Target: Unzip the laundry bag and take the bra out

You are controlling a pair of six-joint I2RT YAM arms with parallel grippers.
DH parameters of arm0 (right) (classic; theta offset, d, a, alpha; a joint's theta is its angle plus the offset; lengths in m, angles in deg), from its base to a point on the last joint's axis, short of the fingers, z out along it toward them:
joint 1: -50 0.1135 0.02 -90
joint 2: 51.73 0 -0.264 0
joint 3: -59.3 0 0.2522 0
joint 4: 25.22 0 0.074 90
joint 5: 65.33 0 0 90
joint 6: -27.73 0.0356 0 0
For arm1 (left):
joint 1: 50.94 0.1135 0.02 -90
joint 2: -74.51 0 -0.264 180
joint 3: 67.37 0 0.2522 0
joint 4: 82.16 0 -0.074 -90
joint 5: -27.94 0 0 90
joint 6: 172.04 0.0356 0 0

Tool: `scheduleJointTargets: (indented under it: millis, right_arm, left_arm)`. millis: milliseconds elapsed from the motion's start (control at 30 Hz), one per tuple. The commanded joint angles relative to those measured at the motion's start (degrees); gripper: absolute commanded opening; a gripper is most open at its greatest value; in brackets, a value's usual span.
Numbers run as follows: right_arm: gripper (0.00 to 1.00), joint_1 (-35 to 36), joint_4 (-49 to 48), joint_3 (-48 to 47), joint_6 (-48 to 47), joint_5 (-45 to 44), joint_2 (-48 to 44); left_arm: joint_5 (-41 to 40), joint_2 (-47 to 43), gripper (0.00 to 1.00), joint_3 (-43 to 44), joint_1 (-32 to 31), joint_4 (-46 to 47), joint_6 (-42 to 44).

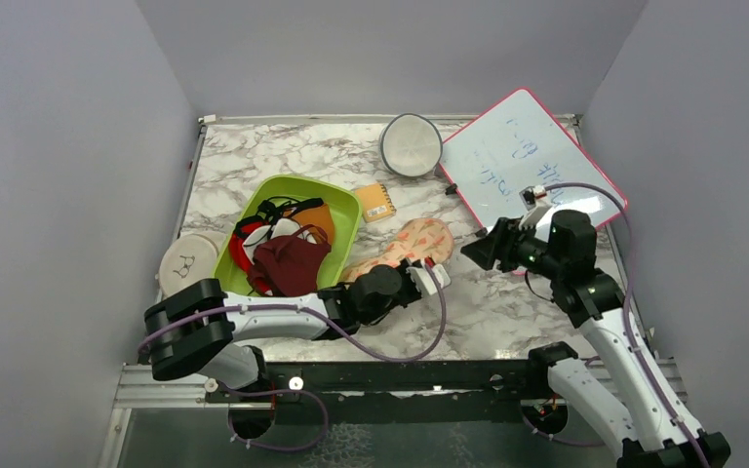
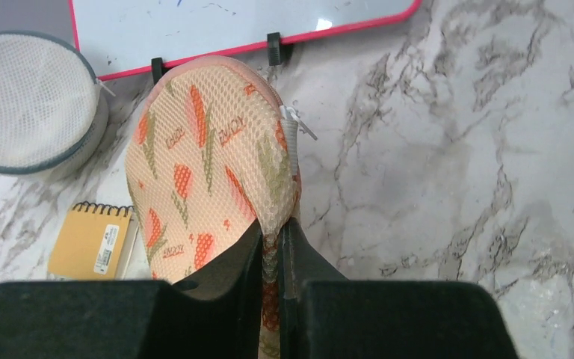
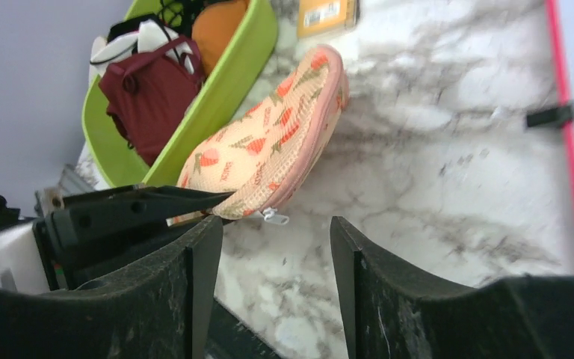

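The laundry bag (image 1: 415, 241), a peach pouch with carrot print, is held up over the marble table beside the green bin. My left gripper (image 1: 415, 274) is shut on the bag's near edge; in the left wrist view (image 2: 275, 233) the fabric (image 2: 202, 157) is pinched between the jaws. The white zipper pull (image 2: 294, 122) sits on the bag's right edge, closed as far as I can see. My right gripper (image 1: 476, 250) is open and empty, hovering right of the bag; in the right wrist view (image 3: 275, 233) the pull (image 3: 275, 217) lies just ahead of the jaws. The bra is hidden.
A green bin (image 1: 347, 207) with maroon and orange cloths stands left of the bag. A yellow notepad (image 1: 377, 202), a round grey-rimmed white disc (image 1: 411, 144) and a pink-framed whiteboard (image 1: 527, 161) lie behind. A round white lid (image 1: 186, 261) is at the left.
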Motion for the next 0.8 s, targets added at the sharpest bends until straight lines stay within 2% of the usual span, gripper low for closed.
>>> scheduleJointTargets:
  millis: [0,100,167,267,333,433,533,633,767]
  right_arm:
    - [0.54,0.1,-5.6,-2.8,-11.4,-4.3,-5.5]
    - [0.52,0.3,-12.3,-0.9,-24.9,-1.7,-8.2]
    - [0.51,1.0,-10.4,-1.6,-38.1,4.6,-6.3]
    - [0.5,10.5,-6.6,-1.3,-54.1,-1.6,-3.4]
    - [0.51,15.7,-6.7,1.1,-59.8,-7.7,-3.6]
    - [0.52,18.4,-6.5,5.3,-64.4,-7.6,-6.1]
    - [0.5,18.4,-11.1,11.0,-65.3,-4.2,-10.3]
    - [0.46,18.4,-18.3,17.0,-64.7,-1.1,-13.9]
    - [0.45,18.4,-24.0,19.4,-61.5,0.2,-11.9]
  left_arm:
    - [7.5,-2.8,0.0,2.0,4.0,3.0,-9.8]
    - [8.6,-3.0,0.0,2.1,5.6,3.2,-11.6]
    - [9.0,-3.0,0.0,1.9,6.2,3.5,-12.7]
    - [9.8,-2.8,0.0,1.9,7.2,4.0,-14.1]
    - [10.4,-2.6,0.0,1.9,8.0,4.1,-15.3]
    - [11.2,-2.6,0.0,1.9,8.9,4.3,-16.3]
    - [11.6,-2.6,0.0,2.0,9.3,4.4,-16.9]
    - [12.2,-2.7,0.0,2.1,9.4,4.4,-17.5]
    - [13.0,-2.6,0.0,2.4,9.6,4.4,-17.8]
